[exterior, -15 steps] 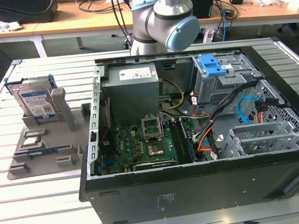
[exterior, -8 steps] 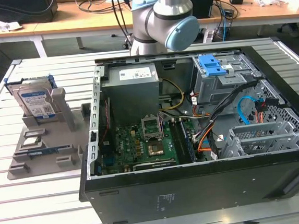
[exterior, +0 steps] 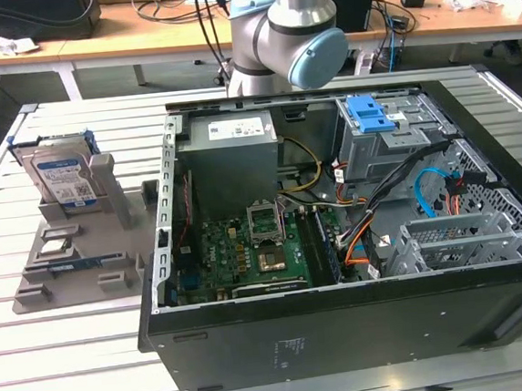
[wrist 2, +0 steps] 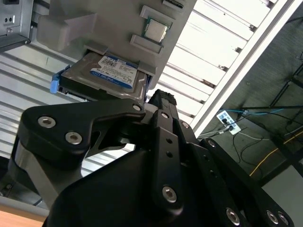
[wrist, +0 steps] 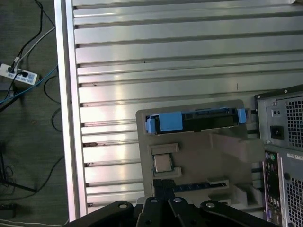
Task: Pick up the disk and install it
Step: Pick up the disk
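standing upright in its grey holder [exterior: 77,266] — the disk [exterior: 63,181]; fingers [wrist 2: 161,98] seemingly closed, empty

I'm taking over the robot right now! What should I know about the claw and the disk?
Claw: hangs over the grey stand. It is not holding the disk and is apart from it.
Disk: stands on edge in the slot of the grey stand, on the table at the exterior view's left of the open computer case.
Done: nothing shows as done. The disk is not yet picked up.
Left: both the pick-up and the install into the case.
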